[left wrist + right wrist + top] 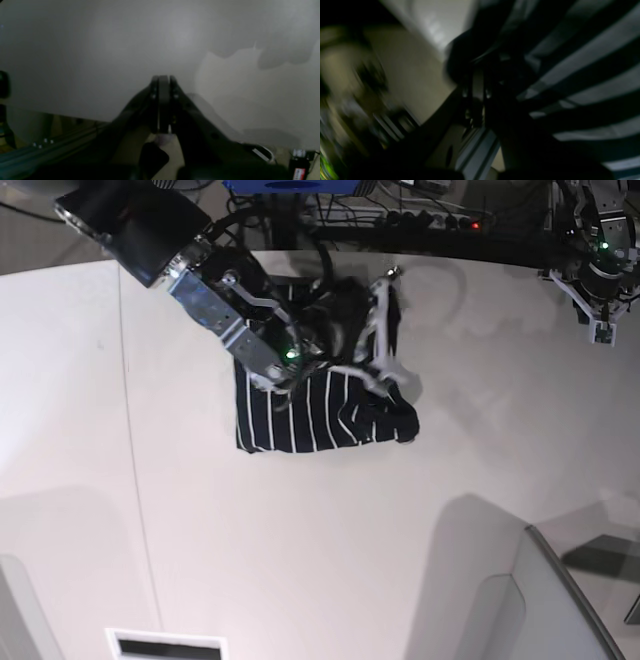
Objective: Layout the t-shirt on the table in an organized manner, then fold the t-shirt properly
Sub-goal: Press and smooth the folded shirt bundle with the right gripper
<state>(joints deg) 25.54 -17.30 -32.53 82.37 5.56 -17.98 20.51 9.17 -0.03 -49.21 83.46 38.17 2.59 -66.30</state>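
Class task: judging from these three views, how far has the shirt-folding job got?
Done: partly; the t-shirt lies mostly flat on the table, its near part flatter, the far part rumpled.
In hand: the right gripper is shut at the shirt's far edge, striped cloth right against it in the wrist view, apparently pinched. The left gripper is shut, empty, over bare table.
Left: the rest of the folding.

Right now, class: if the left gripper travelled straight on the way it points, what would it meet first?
The left gripper, jaws shut, points down at bare white table. Probably the tabletop comes first; nothing else shows ahead, though depth is unclear.
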